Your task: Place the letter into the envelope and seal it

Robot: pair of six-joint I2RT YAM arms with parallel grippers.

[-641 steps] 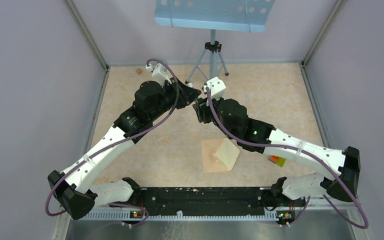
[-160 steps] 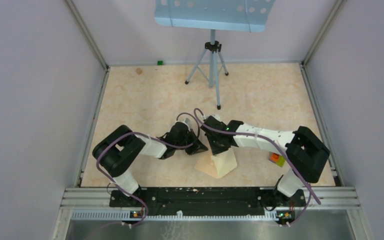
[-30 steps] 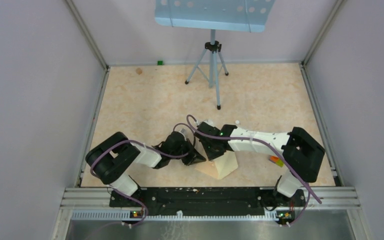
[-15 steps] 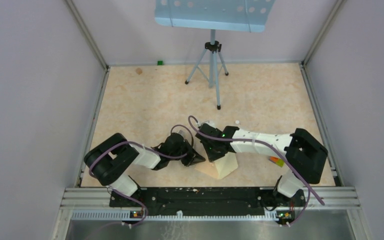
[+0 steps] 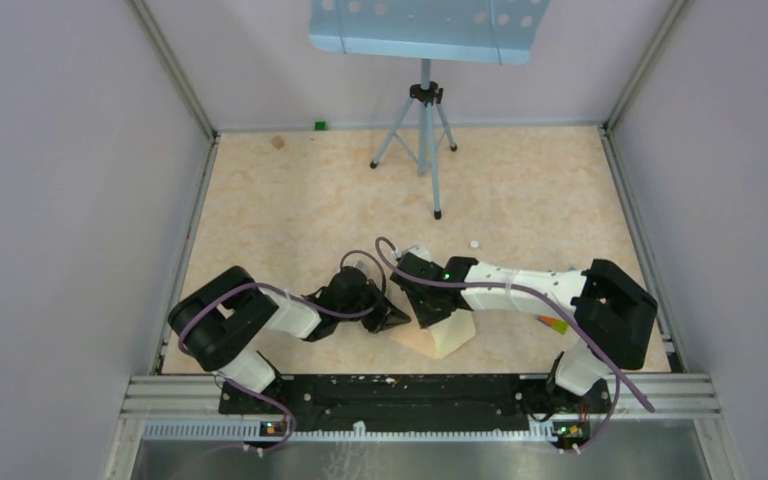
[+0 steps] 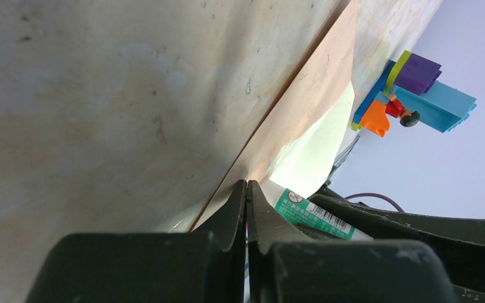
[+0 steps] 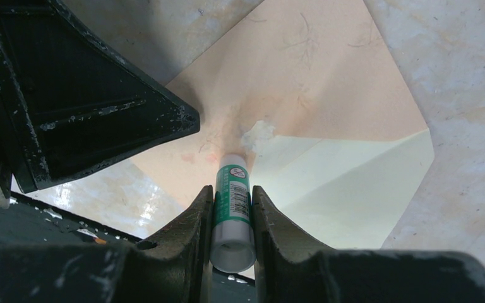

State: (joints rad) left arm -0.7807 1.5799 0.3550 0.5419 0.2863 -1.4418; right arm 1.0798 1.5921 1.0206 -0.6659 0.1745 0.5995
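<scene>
Close up, the right gripper (image 7: 232, 208) clenches a glue stick (image 7: 232, 186) tip-down on the tan envelope (image 7: 303, 82), the left gripper (image 6: 246, 187) pressed shut at its edge, the pale flap open; heavy pressure could drag or crumple the paper.

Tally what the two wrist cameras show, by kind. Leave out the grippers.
Envelope: 1
glue stick: 1
brick toy: 1
Total: 3
</scene>
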